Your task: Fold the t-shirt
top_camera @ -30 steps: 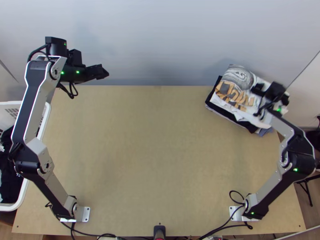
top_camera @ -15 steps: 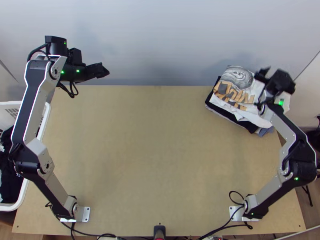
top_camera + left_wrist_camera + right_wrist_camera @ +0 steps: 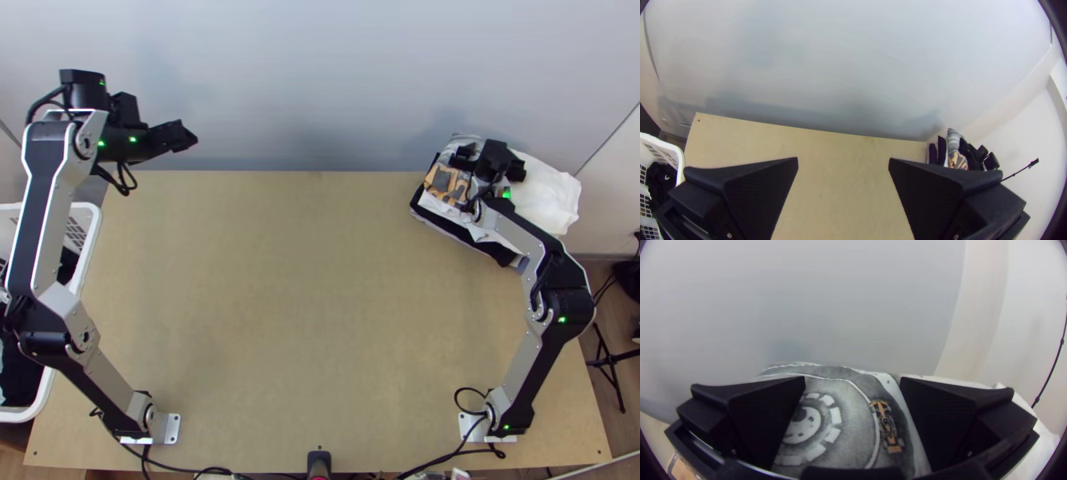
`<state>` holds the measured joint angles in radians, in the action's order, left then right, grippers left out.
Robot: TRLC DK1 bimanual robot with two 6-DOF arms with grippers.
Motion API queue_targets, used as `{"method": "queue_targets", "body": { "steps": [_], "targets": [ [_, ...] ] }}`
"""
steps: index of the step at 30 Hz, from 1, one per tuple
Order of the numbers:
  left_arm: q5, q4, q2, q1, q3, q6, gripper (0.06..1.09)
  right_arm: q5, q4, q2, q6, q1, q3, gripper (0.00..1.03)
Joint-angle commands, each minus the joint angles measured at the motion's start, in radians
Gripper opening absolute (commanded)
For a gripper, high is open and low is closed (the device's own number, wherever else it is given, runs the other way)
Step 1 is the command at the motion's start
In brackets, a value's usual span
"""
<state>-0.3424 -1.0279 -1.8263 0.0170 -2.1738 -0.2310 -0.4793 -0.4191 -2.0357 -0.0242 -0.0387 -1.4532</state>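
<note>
- Top view, clock centred on the counter [image 3: 312, 312], 12 at far edge: t-shirt [image 3: 444, 182] is seen at approx. 2 o'clock, laid folded atop a stack of folded clothes [image 3: 480, 242]; no. of folds can't be told.
- Grey gfx & orange print are shown on its upper face; white cloth [image 3: 554, 196] is spread at the stack's 3 o'clock side.
- R pincer [image 3: 488, 158] is held over the printed part; contact can't be told from here.
- L pincer [image 3: 174, 138] is held past the far edge, approx. 11 o'clock, well apart from the t-shirt.
- White basket [image 3: 20, 415] w/ dark clothes [image 3: 20, 376] is set at 9 o'clock, beside the counter; black stand [image 3: 610, 362] is placed off the counter, just past 3.
- L wrist view: L pincer [image 3: 843, 161] is spread wide, w/ nothing pinched; bare counter is seen through the gap. T-shirt & stack are seen well beyond it, w/ part of the R arm [image 3: 976, 155] close by.
- R wrist view: R pincer [image 3: 852, 380] is spread wide, w/ no cloth pinched. T-shirt's wheel pic & small orange race car are seen btwn the two sides; whether the cloth is touched can't be told.
</note>
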Motion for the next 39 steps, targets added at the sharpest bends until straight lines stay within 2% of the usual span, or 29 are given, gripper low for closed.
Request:
{"method": "queue_targets", "body": {
  "steps": [1,3,6,7,9,11,13,16,18,19,21,24,30,32,34,37,39],
  "targets": [
    [0.033,0.023,0.039,0.026,-0.003,-0.008,1.05,0.001,0.212,0.063,-0.005,-0.004,-0.122,0.99],
    [0.105,0.054,0.062,0.023,-0.001,-0.013,1.05,0.007,0.345,0.161,0.04,-0.003,-0.191,0.99],
    [0.215,0.12,0.117,0.021,0.022,-0.025,1.04,0.127,0.625,0.296,0.101,0.003,-0.322,0.99],
    [0.263,0.157,0.148,0.017,0.051,-0.021,1.05,0.136,0.7,0.338,0.101,0.0,-0.363,0.99],
    [0.315,0.236,0.223,0.014,0.135,-0.011,1.05,0.159,0.77,0.445,0.101,-0.009,-0.38,0.99],
    [0.318,0.331,0.32,0.015,0.256,0.01,1.05,0.183,0.773,0.575,0.121,-0.012,-0.354,0.99],
    [0.338,0.443,0.433,0.021,0.408,0.038,1.05,0.222,0.763,0.701,0.17,0.003,-0.306,0.99],
    [0.442,0.585,0.613,0.023,0.64,0.078,1.05,0.252,0.761,0.87,0.194,0.036,-0.23,0.99],
    [0.522,0.7,0.748,0.032,0.81,0.079,1.05,0.265,0.761,1.005,0.194,0.043,-0.122,0.99],
    [0.534,0.766,0.825,0.044,0.907,0.082,1.05,0.272,0.76,1.082,0.196,0.043,-0.052,0.99],
    [0.533,0.917,0.973,0.093,1.092,0.102,1.05,0.309,0.752,1.246,0.196,0.043,0.111,0.99],
    [0.517,1.06,1.164,0.13,1.304,0.151,1.04,0.324,0.709,1.488,0.196,0.02,0.358,0.99],
    [0.517,1.183,1.346,0.159,1.562,0.233,1.05,0.326,0.419,1.922,0.165,-0.015,0.8,0.99],
    [0.517,1.275,1.38,0.163,1.651,0.246,1.04,0.327,0.319,2.01,0.127,-0.017,0.927,0.99],
    [0.516,1.304,1.398,0.163,1.711,0.248,1.05,0.327,0.281,2.043,0.121,-0.021,1.031,0.99],
    [0.511,1.347,1.398,0.164,1.798,0.259,1.04,0.326,0.284,2.04,0.165,-0.02,1.122,0.99],
    [0.502,1.427,1.4,0.167,1.859,0.263,1.04,0.324,0.229,2.04,0.162,-0.004,1.205,0.99]
  ]
}}
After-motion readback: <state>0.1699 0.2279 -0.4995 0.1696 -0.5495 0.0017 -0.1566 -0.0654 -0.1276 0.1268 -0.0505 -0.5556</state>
